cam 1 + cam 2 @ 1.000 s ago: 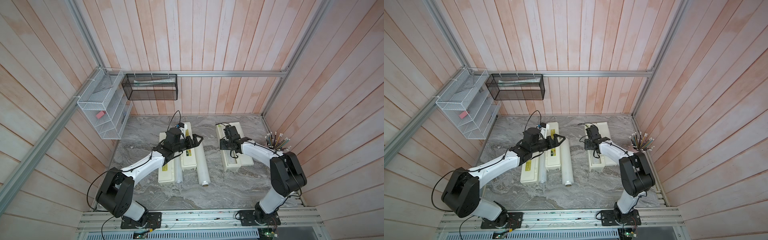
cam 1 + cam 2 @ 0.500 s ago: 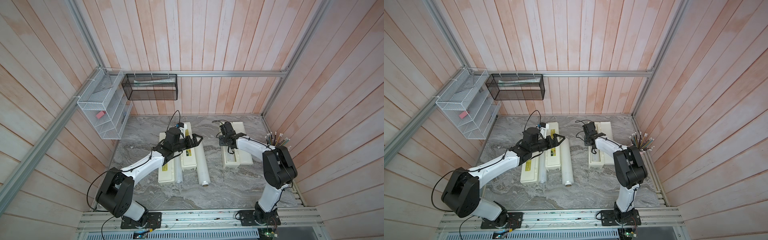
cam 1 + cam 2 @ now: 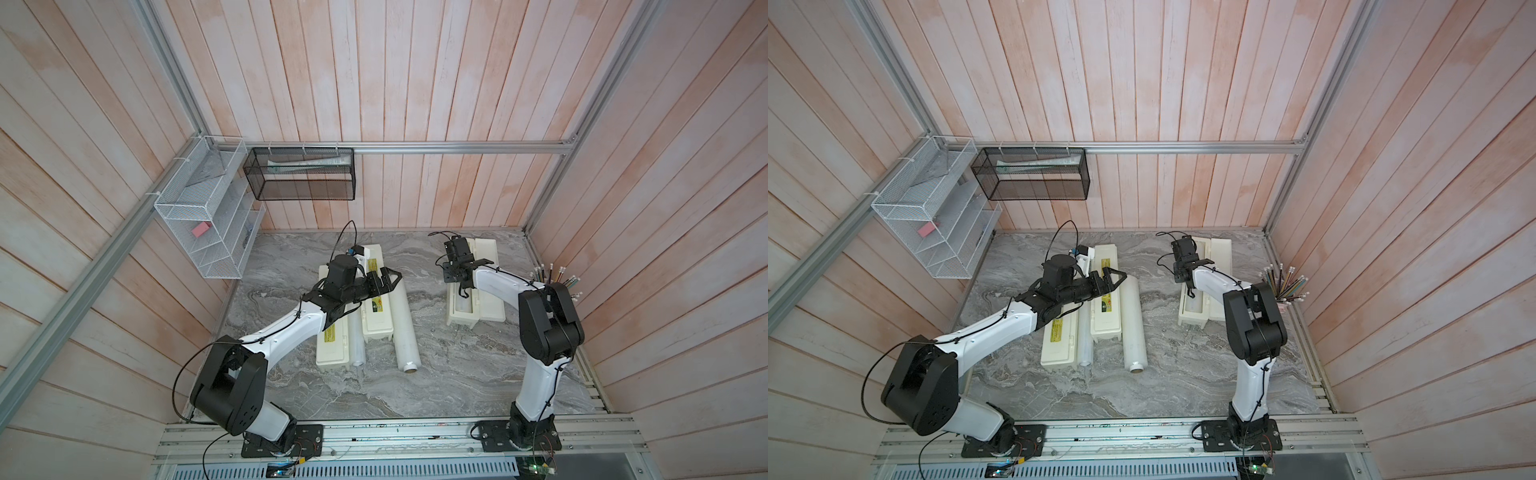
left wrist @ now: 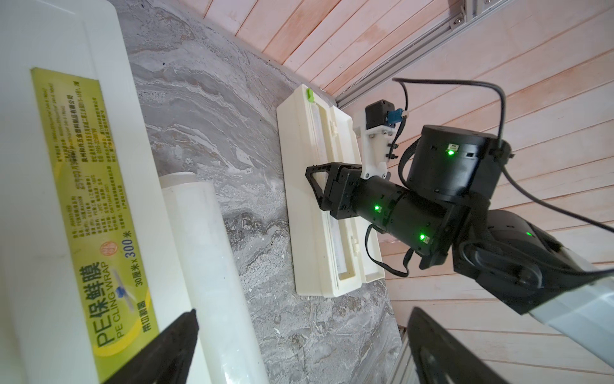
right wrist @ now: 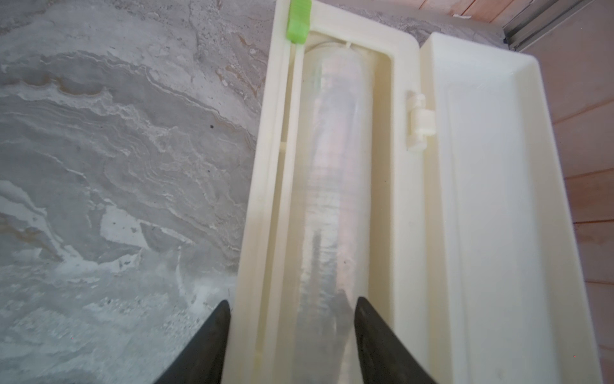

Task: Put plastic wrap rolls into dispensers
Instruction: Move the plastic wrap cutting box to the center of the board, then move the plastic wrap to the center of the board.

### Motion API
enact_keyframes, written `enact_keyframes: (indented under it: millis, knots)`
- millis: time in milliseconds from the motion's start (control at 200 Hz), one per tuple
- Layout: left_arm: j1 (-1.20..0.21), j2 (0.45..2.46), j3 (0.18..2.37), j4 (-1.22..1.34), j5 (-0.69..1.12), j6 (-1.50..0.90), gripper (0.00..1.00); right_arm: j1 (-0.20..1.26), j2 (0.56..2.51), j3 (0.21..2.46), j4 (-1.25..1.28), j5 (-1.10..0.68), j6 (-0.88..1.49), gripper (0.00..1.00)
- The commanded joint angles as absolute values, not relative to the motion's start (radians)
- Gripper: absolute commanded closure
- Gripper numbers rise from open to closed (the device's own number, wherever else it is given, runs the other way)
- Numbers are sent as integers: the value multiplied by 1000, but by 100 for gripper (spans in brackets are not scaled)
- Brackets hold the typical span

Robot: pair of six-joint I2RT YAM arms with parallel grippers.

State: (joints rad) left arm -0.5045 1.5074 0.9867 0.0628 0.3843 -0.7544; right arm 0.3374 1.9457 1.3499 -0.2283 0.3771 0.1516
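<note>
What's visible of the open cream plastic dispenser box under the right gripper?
The long cream-white plastic dispenser box lies flat on the grey marbled tabletop, on the robot's right side. Its hinged lid is swung fully open beside the trough, joined by a cream hinge. A translucent plastic wrap roll lies in the trough; a green slider tab sits at one end of the rim opposite the lid. The right gripper is over it, jaws apart; contact unclear.
</note>
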Motion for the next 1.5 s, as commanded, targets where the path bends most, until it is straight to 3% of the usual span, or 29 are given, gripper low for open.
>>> enact_keyframes:
  millis: [0, 340, 550, 650, 880, 1160, 1496]
  knots:
    - [-490, 1501, 981, 28, 395, -726, 0, 287, 1995, 1376, -196, 343, 80, 41]
    - [-477, 1553, 1061, -101, 353, -677, 0, 176, 2017, 1440, -101, 313, -13, 41]
    - [-477, 1594, 1095, -121, 358, -660, 0, 193, 1926, 1422, -115, 270, 7, 18]
    - [-476, 1603, 1104, -130, 361, -652, 0, 229, 1845, 1364, -108, 233, 39, 10]
    - [-453, 1601, 1129, -162, 367, -640, 0, 376, 1679, 1234, -215, 137, 222, 5]
    - [-404, 1589, 1145, -203, 381, -628, 0, 571, 1612, 1130, -260, 73, 435, 5]
    - [-370, 1605, 1152, -249, 384, -607, 0, 732, 1708, 1108, -250, 65, 518, 8]
